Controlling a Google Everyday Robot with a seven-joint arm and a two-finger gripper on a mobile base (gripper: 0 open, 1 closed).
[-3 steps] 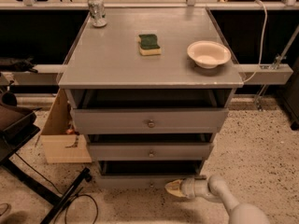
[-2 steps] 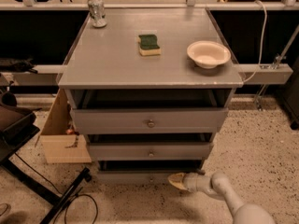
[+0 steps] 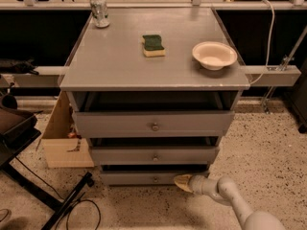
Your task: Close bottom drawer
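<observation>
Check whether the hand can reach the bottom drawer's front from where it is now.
Probably yes. The hand sits low, at the right part of the bottom drawer front, just right of its knob. Nothing stands between them; actual contact I cannot tell.

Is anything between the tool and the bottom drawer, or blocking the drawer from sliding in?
Nothing visible. The tool is low at the bottom drawer front, just right of its knob.

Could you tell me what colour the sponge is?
The sponge is green over yellow, in the camera view; the gripper sits by the bottom drawer front.
</observation>
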